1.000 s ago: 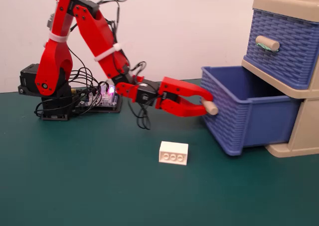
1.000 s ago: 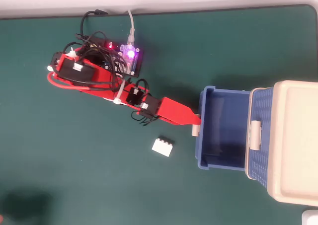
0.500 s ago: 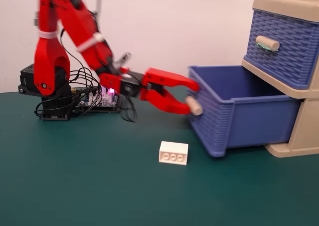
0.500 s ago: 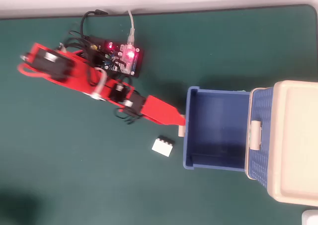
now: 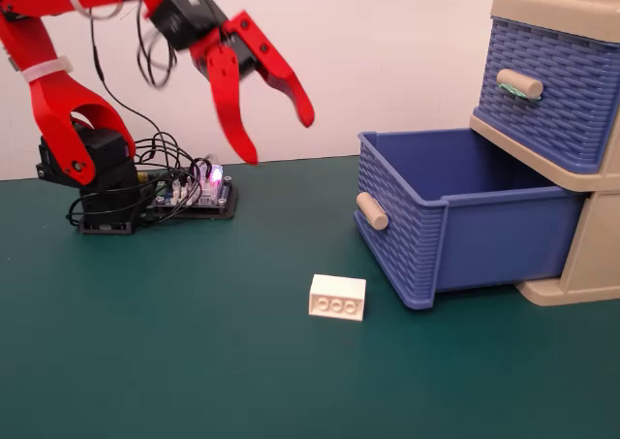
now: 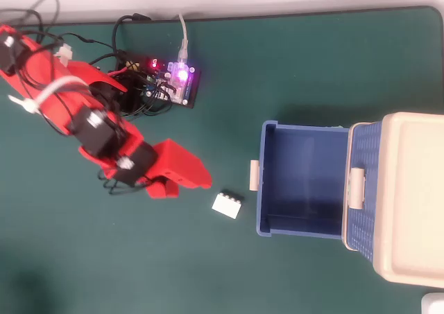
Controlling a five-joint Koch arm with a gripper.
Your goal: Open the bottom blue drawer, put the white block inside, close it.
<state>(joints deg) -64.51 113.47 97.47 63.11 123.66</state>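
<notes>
Gripper [image 5: 281, 134]: raised above the surface [image 5: 194, 361], jaws spread apart, grasping nothing.
Bottom blue drawer [image 5: 455, 231]: pulled well out of the beige cabinet [image 5: 581, 255], nothing inside.
White block [image 5: 337, 297]: on the surface, just in front of the drawer, hollow underside facing the fixed view; in the overhead view, between gripper and drawer.
Upper drawer [image 5: 547, 85]: closed, green tape on handle.

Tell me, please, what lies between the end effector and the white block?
Nothing: in the overhead view, only bare green mat separates the open end effector from the block.
</notes>
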